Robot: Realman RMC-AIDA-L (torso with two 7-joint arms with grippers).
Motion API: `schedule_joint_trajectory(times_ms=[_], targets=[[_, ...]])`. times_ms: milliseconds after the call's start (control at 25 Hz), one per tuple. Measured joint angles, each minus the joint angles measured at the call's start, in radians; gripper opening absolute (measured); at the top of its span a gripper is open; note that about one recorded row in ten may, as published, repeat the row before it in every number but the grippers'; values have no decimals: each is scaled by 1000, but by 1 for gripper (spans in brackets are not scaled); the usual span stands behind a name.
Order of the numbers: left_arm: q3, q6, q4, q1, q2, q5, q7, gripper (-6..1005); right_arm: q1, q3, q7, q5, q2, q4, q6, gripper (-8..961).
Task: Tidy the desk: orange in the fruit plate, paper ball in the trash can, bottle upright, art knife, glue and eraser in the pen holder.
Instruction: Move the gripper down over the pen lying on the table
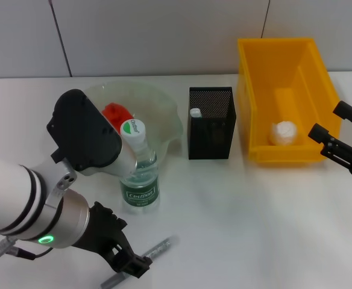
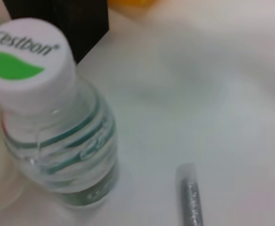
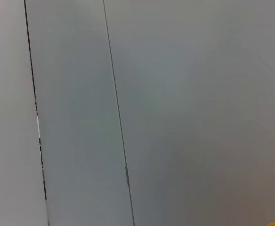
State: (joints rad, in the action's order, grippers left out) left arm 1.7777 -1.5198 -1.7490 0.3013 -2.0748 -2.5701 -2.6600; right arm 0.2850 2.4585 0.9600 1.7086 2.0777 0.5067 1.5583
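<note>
Left gripper [image 1: 131,265] low over the white desk [image 1: 236,205], dark fingers around the middle of the slim grey metallic art knife [image 1: 158,250] lying flat; whether clamped cannot be told. Clear plastic water bottle with white cap [image 1: 138,174] upright just beside the translucent fruit plate [image 1: 164,111] holding the orange [image 1: 117,114]. Black mesh pen holder [image 1: 211,123] between plate and yellow plastic trash bin [image 1: 284,99], white paper ball [image 1: 283,132] inside. Right gripper [image 1: 345,141] beside the bin, fingers spread, holding nothing.
</note>
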Motion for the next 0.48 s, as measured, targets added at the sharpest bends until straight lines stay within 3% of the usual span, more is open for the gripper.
schedule_joint_trajectory(times_ms=[480], targets=[[111, 2, 15, 46, -4, -87, -107, 828, 14, 20, -20, 1, -1, -34, 4, 810]])
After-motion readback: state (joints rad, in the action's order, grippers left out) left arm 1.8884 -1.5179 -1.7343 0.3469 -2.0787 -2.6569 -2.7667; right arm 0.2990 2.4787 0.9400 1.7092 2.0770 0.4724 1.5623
